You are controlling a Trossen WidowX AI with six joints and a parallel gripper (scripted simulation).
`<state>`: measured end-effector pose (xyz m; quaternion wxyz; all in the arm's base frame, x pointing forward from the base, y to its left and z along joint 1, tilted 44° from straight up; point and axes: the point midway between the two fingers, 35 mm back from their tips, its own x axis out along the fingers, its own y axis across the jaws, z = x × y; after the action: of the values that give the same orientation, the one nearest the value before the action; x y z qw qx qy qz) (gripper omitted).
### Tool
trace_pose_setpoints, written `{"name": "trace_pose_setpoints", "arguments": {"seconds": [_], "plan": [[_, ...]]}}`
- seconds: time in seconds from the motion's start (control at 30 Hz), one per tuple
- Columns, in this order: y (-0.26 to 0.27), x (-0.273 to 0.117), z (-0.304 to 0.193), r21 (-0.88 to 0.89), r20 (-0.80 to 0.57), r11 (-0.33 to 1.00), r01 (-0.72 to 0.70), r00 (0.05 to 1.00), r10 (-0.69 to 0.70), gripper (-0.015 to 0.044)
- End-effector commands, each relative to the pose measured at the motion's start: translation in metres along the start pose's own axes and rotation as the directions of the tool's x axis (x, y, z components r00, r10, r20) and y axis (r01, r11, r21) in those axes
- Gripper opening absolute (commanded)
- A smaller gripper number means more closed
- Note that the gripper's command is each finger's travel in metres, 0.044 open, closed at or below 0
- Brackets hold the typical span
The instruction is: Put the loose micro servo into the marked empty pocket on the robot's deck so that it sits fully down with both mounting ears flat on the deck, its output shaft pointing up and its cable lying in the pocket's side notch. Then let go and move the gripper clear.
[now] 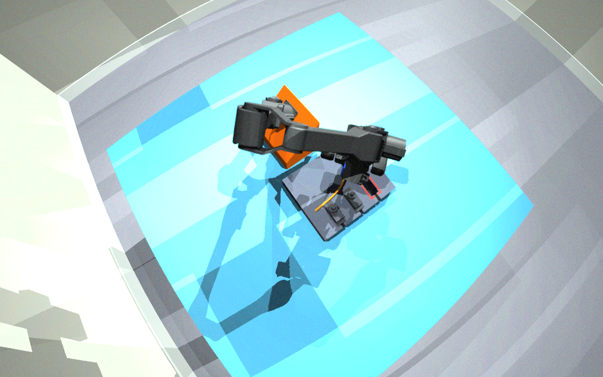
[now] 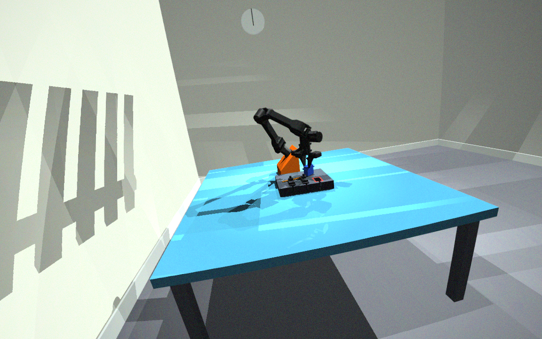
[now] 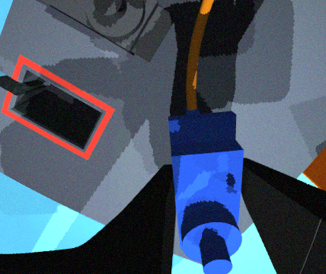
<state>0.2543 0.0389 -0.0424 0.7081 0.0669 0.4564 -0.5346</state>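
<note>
The loose blue servo [image 1: 344, 167] [image 2: 308, 170] [image 3: 209, 167] is upright on or just above the grey deck [image 1: 305, 177] [image 2: 306, 189] [image 3: 270, 133], its shaft up; contact below is unclear. My gripper [image 2: 307, 163] [image 3: 204, 170] is shut on the servo body, one black finger on each side. The orange cable [image 1: 329, 201] [image 3: 192, 68] runs from the servo over the deck, towards the seated servos. The empty pocket [image 1: 372, 188] [image 2: 317, 180] [image 3: 64, 118] has a red outline [image 3: 68, 85] and a side notch; it lies left of the servo in the wrist view, turned at an angle to it.
Two dark seated servos [image 1: 334, 210] [image 1: 353, 197] [image 2: 291, 181] stand in the deck in a row with the pocket; one [image 3: 113, 19] shows at the top of the wrist view. The orange arm base [image 1: 301, 112] [image 2: 288, 165] stands behind the deck on the blue table [image 1: 435, 187] [image 2: 370, 202].
</note>
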Motion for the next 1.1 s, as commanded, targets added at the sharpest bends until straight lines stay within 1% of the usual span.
{"name": "trace_pose_setpoints", "arguments": {"seconds": [0.0, 0.7, 1.07], "plan": [[0.000, -0.021, 0.000, 0.008, -0.001, 1.000, -0.013, 1.000, 0.013, 0.0000], [-0.008, -0.025, -0.004, 0.007, -0.001, 1.000, -0.013, 1.000, 0.013, 0.0000], [0.015, -0.026, -0.033, 0.008, -0.003, 1.000, -0.015, 1.000, 0.015, 0.0000]]}}
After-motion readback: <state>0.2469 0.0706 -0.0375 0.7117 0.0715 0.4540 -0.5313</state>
